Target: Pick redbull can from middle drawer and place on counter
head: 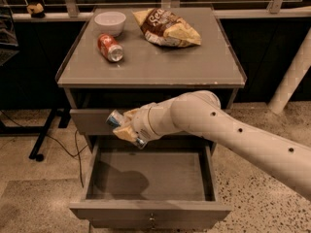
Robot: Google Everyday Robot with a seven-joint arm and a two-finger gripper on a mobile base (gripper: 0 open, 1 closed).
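My gripper is shut on the redbull can, a slim blue and silver can held tilted. It hangs above the left rear of the open middle drawer, in front of the closed drawer front above. The drawer's grey interior shows nothing else inside, and its small knob is at the front edge. The counter is above the can. My white arm reaches in from the right.
On the counter lie a red-orange soda can on its side, a white bowl at the back left and a chip bag at the back middle. A white post stands at the right.
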